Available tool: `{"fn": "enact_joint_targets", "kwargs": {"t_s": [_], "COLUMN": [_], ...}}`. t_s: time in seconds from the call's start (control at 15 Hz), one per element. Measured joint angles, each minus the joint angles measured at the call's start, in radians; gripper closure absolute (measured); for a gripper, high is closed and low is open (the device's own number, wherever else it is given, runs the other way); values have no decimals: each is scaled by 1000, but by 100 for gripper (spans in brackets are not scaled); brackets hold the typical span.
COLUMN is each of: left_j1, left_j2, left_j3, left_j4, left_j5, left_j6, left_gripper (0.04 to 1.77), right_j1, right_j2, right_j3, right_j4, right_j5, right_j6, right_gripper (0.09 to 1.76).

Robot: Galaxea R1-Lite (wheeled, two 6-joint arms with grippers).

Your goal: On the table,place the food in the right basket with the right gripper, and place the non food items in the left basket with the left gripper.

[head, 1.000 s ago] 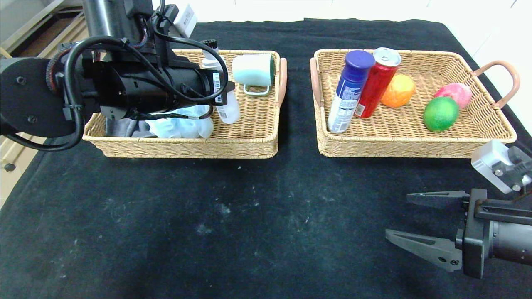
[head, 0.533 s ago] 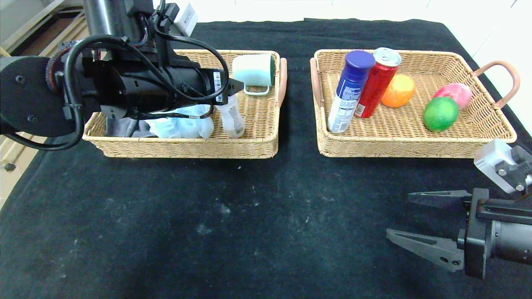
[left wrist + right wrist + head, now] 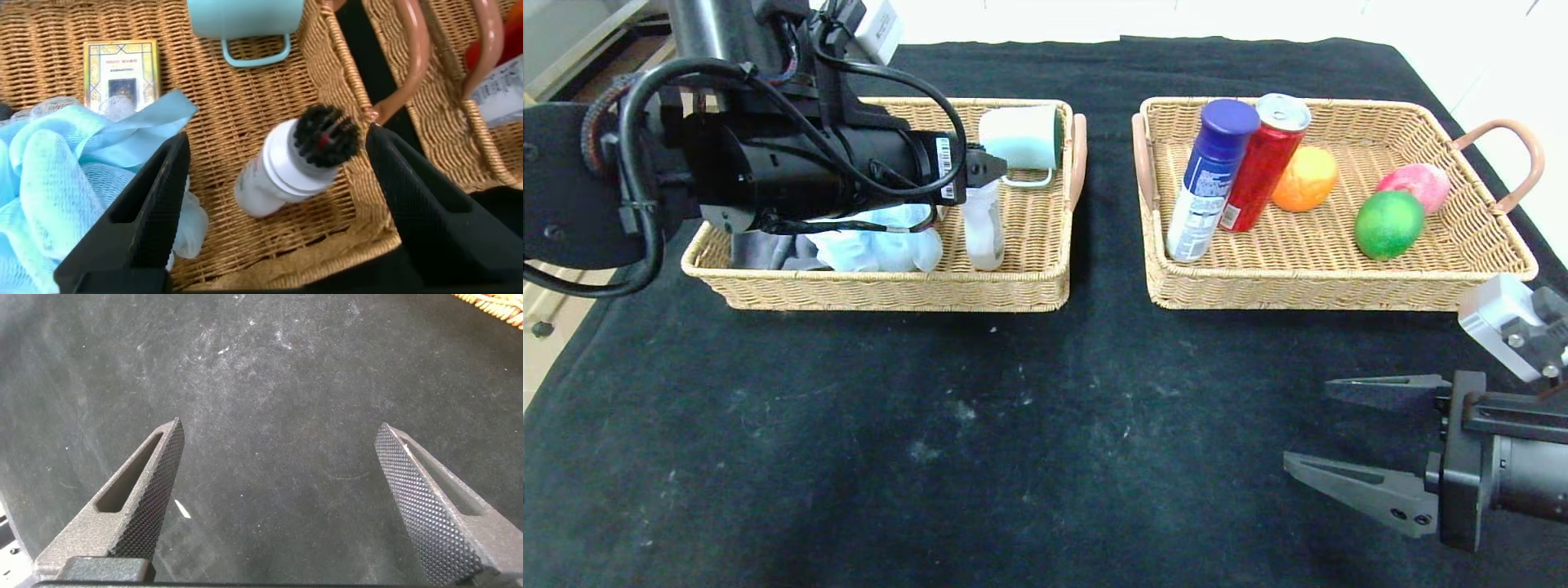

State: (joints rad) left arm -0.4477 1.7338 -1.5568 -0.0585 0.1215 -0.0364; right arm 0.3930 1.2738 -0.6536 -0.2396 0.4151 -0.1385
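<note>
Two wicker baskets side by side on the table [image 3: 1013, 425], draped in black cloth with faint white specks.

Left basket [image 3: 890, 287]: one slim white bottle [image 3: 282, 167] with black cap, standing upright between the spread fingers [image 3: 151, 204] of the left gripper [image 3: 278, 200] and touched by neither; one fluffy pale blue bath pouf [image 3: 874, 241] just beside the bottle; one small flat gold-edged card box [image 3: 121, 72] lying flat on the weave; one pale mint mug [image 3: 1021, 139] tipped on its side near the far rim.

Right basket [image 3: 1331, 287]: one white canister [image 3: 1213, 175] with dark blue cap and one red can [image 3: 1266, 163] with silver top, both leaning and touching each other; one green lime-like fruit [image 3: 1388, 224]; one orange fruit [image 3: 1305, 178]; one pink fruit [image 3: 1417, 181] touching the lime.

Right gripper [image 3: 1343, 433] low over bare cloth near the table's front right corner, well apart from both baskets, fingers wide and holding nothing.
</note>
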Motion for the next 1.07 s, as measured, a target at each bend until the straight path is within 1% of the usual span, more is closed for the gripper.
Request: {"fn": "enact_joint_targets", "kwargs": {"t_s": [0.2, 0.47, 0.8, 1.07], "left_j1": [-14, -20, -36, -39], "left_j2": [-30, -98, -243, -405], "left_j3": [28, 93, 253, 399], "left_j4": [1, 14, 29, 56], "left_j5": [2, 2, 0, 0], "left_j6": [-1, 3, 34, 90], "left_gripper": [20, 16, 13, 12], "right_j1": [1, 1, -2, -1], "right_j2": [0, 0, -5, -51], "right_j3": [1, 1, 3, 16], "right_j4": [0, -1, 0, 3], "right_j5": [0, 0, -1, -4], "right_j6": [-1, -3, -15, -36], "right_gripper": [14, 14, 14, 14]}}
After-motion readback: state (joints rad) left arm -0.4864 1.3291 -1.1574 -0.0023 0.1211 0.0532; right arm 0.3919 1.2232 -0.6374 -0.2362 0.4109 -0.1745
